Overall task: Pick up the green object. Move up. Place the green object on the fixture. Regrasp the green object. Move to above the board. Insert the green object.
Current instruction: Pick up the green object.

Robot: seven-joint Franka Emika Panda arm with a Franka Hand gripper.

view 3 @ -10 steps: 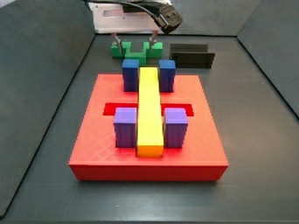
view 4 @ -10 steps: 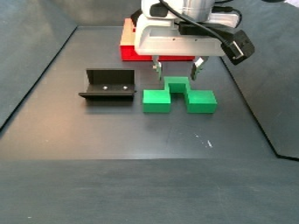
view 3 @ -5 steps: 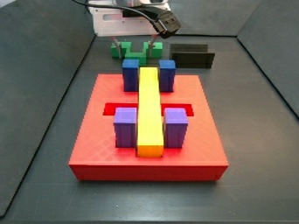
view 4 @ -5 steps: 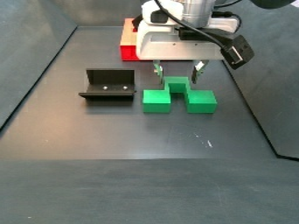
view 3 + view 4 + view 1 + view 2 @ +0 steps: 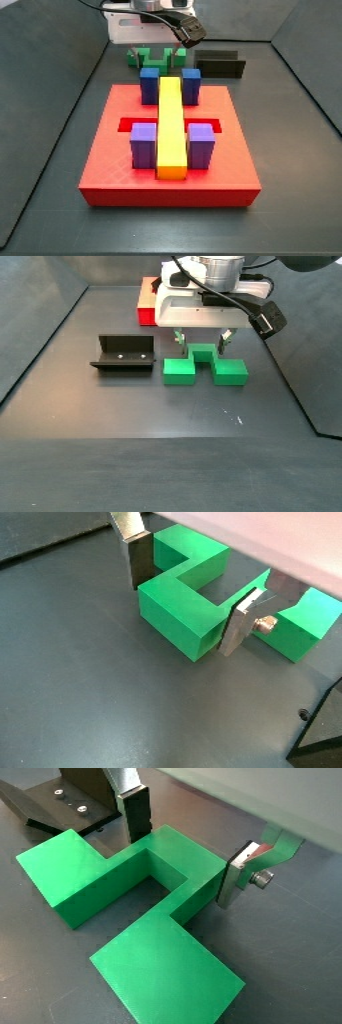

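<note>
- The green object lies flat on the dark floor, near the fixture and apart from it, with the board beyond it in a side view.
- In both wrist views the piece shows a central block with two arms stepping off to either side.
- The gripper hangs low over the piece's central block, and its two silver fingers come down on either side of that block.
- In a wrist view one finger stands just beside one face of the block and the other finger just beside the opposite face; the jaws are spread a little wider than the block, and I cannot tell whether the pads touch it.
- The piece rests on the floor, not lifted.
- On the board sit two blue blocks, two purple blocks and a long yellow bar running down its middle.
- The fixture appears in a wrist view as a dark bracket with two screws, just past one arm of the green piece.
</note>
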